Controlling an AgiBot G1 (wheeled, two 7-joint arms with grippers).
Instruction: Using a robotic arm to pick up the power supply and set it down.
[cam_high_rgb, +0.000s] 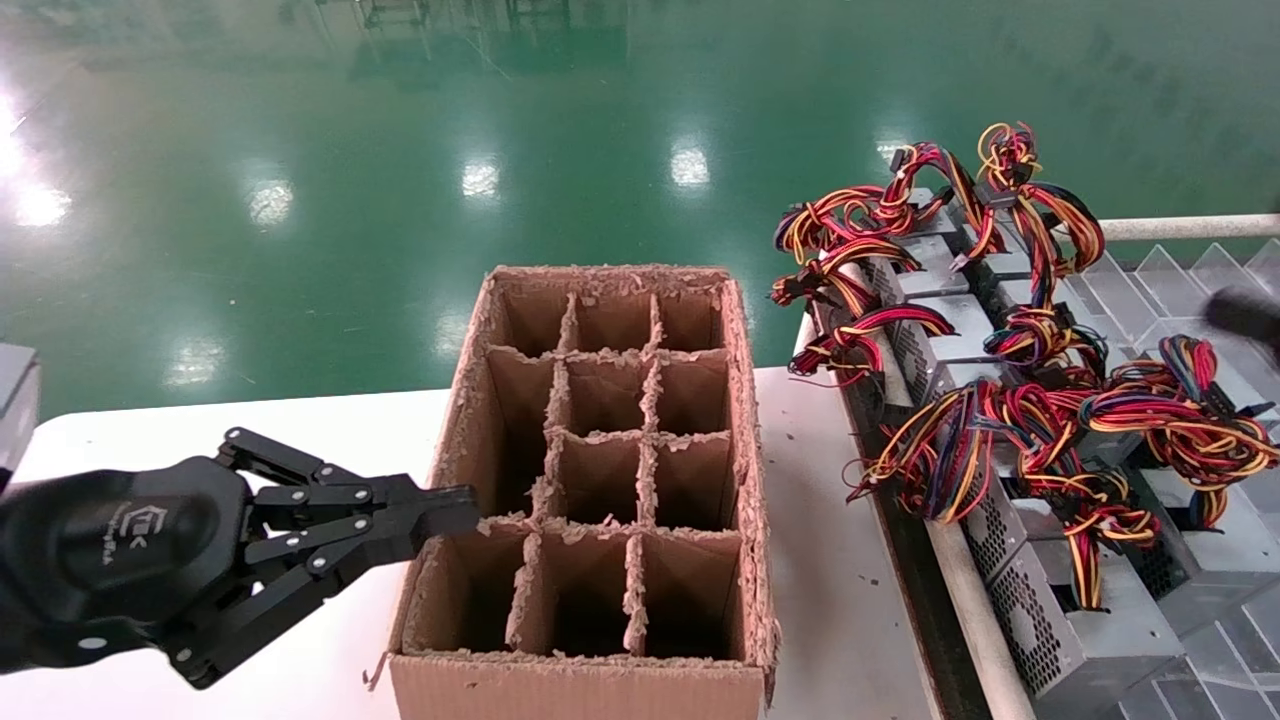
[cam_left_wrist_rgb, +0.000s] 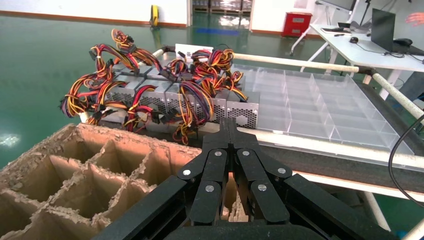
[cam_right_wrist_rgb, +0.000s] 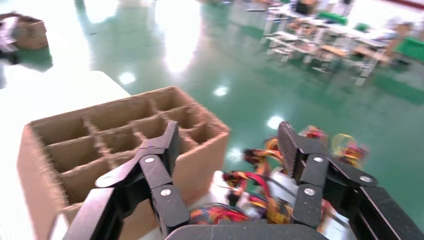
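Several grey power supplies lie in a row on the right. One near the front (cam_high_rgb: 988, 522) carries a wire bundle (cam_high_rgb: 942, 450) with blue and purple strands among the red and yellow; the left wrist view shows it too (cam_left_wrist_rgb: 218, 109). My right gripper (cam_right_wrist_rgb: 229, 132) hangs open over blurred coloured wires (cam_right_wrist_rgb: 235, 210), holding nothing; the head view shows only a dark blur of it (cam_high_rgb: 1243, 314) at the right edge. My left gripper (cam_high_rgb: 470, 503) is shut and empty, its tip (cam_left_wrist_rgb: 228, 122) at the left wall of the cardboard box.
A cardboard box (cam_high_rgb: 745, 420) with a grid of empty cells stands mid-table. The white table (cam_high_rgb: 830, 560) runs beside a rack with clear plastic dividers (cam_left_wrist_rgb: 320, 107) and a white rail (cam_high_rgb: 1180, 228). Green floor lies beyond.
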